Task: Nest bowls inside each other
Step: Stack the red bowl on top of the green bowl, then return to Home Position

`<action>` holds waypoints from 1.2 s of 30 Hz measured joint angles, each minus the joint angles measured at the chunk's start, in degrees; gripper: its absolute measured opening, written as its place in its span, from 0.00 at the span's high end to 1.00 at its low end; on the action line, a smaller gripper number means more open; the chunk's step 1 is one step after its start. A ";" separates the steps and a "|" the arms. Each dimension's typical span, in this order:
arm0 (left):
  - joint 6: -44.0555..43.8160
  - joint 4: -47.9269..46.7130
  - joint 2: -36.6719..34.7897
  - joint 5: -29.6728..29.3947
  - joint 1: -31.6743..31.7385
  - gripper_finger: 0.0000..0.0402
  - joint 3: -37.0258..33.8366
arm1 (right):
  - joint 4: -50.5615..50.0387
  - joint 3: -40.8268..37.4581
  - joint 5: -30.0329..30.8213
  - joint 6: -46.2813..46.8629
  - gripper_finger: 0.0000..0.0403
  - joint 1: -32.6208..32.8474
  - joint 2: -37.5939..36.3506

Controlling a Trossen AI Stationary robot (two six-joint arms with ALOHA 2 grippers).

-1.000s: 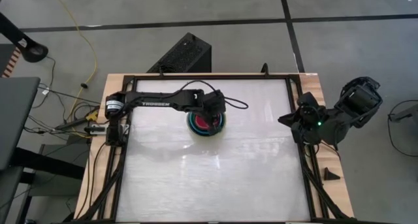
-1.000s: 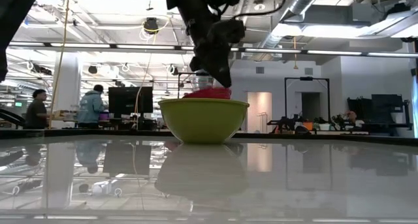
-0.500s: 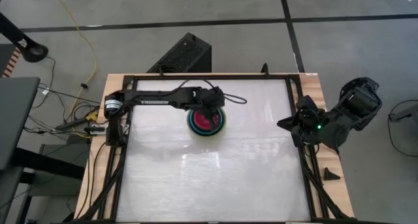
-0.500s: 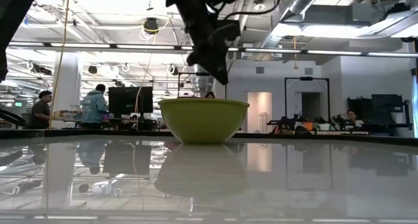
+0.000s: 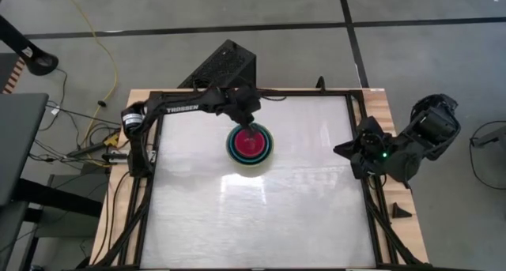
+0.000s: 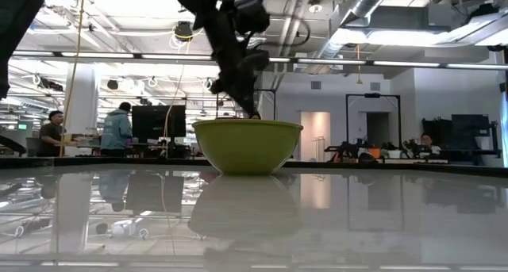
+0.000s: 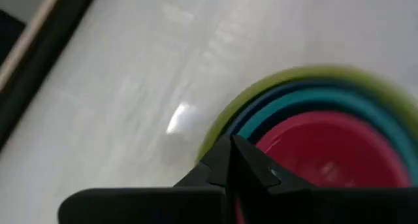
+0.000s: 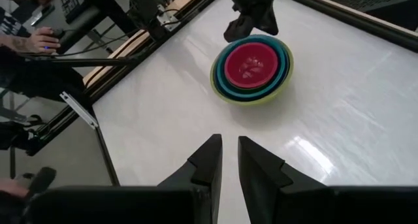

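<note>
The bowls stand nested in one stack [image 5: 251, 144] on the far middle of the white table. The olive-green one is outermost [image 6: 248, 145], then come blue and teal rings, with the magenta-pink bowl [image 7: 326, 152] innermost. My left gripper [image 5: 247, 121] is shut and slants down. Its tips hover just over the stack's far rim [image 6: 252, 112] and, as far as shows, touch nothing. My right gripper [image 5: 341, 148] waits high at the table's right edge. Its fingers stand a narrow gap apart [image 8: 228, 149] with nothing between them.
A black frame rail [image 5: 360, 144] runs around the table, and a black box [image 5: 225, 65] sits beyond its far edge. The near half of the table [image 5: 253, 216] is free room. People stand in the room behind [image 6: 119, 129], and a person's hand [image 8: 39, 38] rests at a desk beside the table.
My left gripper, shut throughout, has swung from over the stack's middle toward the table's far edge and now hangs over the far rim. The pink bowl, which stood up above the olive rim a second ago, has sunk below it into the stack.
</note>
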 joint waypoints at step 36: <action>-15.54 44.01 -61.87 -12.97 -19.72 1.00 -53.91 | 14.72 -39.22 44.03 21.68 0.79 27.24 -10.20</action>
